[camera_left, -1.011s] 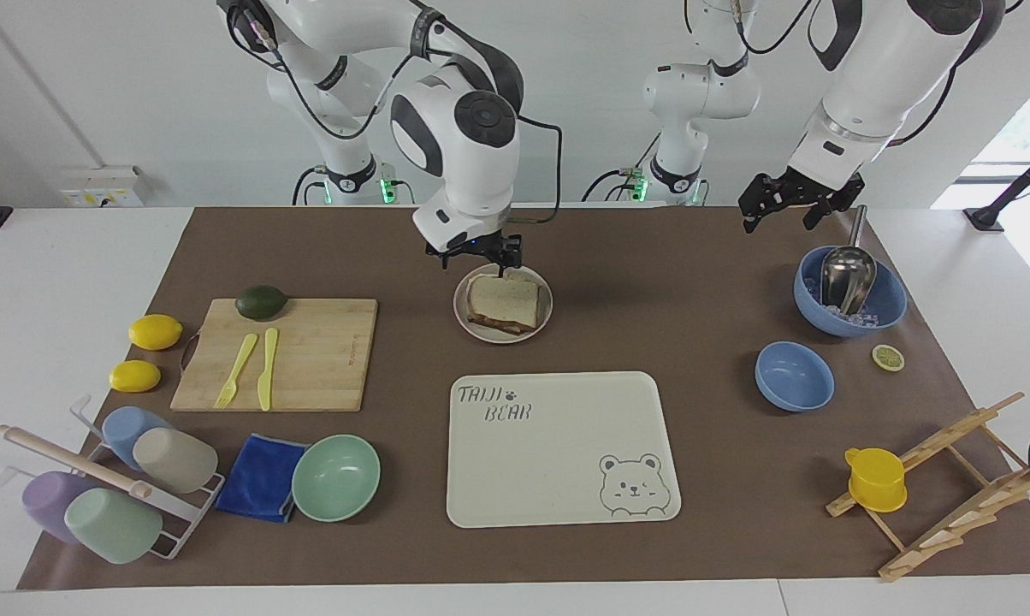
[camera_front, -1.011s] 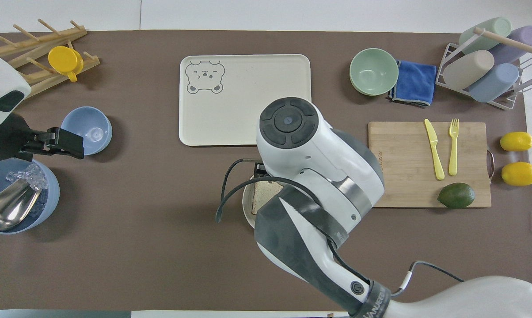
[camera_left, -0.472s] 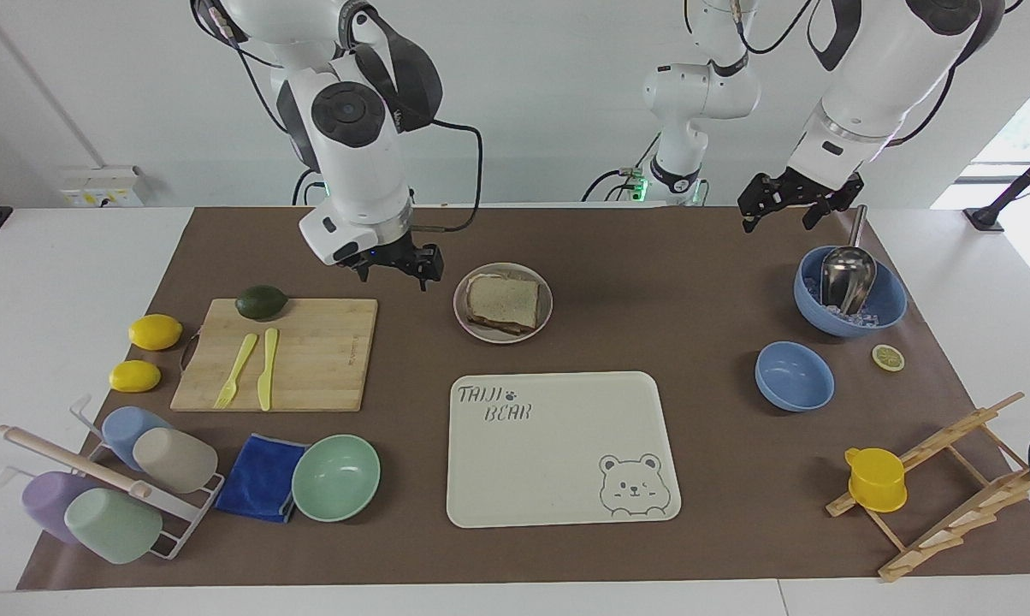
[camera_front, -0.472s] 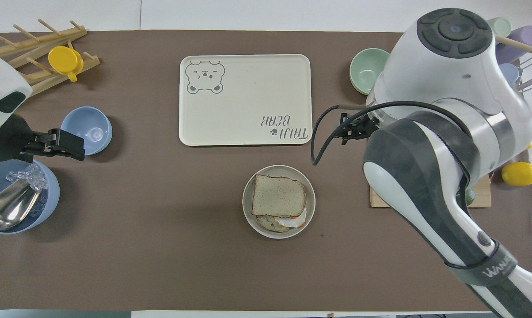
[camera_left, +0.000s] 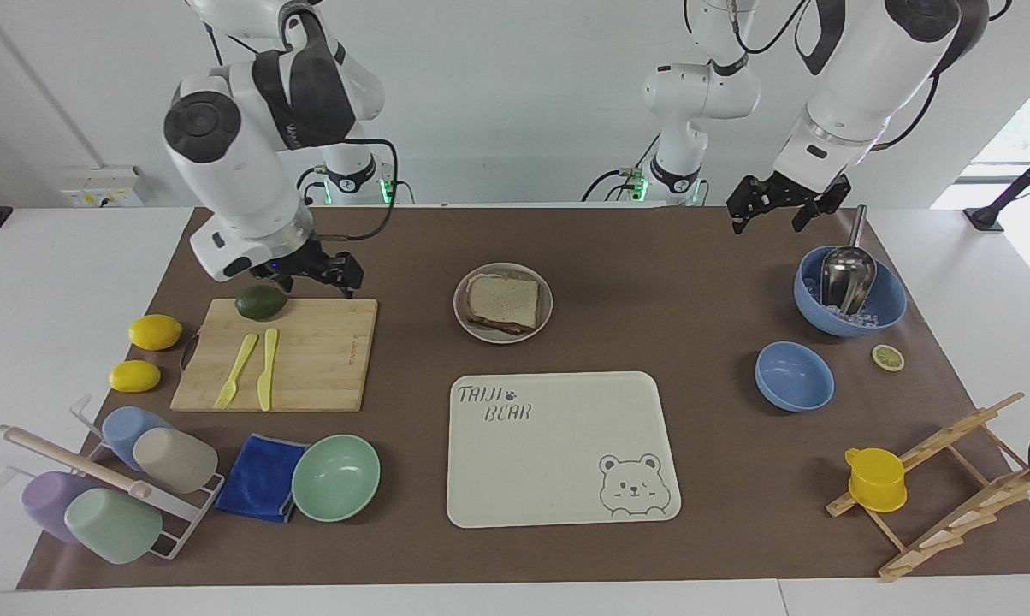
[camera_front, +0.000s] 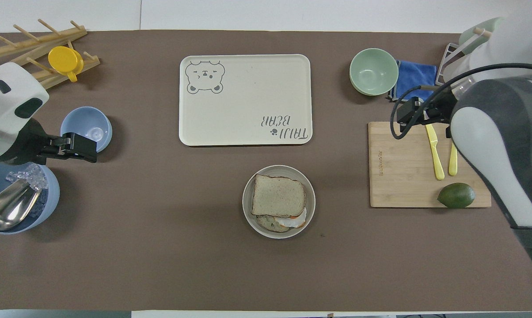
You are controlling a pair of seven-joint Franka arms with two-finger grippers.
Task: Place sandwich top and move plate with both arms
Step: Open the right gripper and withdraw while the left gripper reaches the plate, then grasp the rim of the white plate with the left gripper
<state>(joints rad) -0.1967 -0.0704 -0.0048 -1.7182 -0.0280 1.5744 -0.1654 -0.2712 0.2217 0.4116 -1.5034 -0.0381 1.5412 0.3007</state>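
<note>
Sandwich top lies on the egg slice on the plate, set off-centre; right gripper, fingers spread and empty, hangs over the cutting board, well aside of the plate; left gripper, fingers spread and empty, waits over the worktop beside the ice bowl.

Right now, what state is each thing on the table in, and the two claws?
Sandwich top: lying on the egg sandwich.
Plate: on the mat, holding the sandwich.
Tray: bare.
Green bowl: upright.
Right gripper: open, over the cutting board.
Left gripper: open, holding nothing.
</note>
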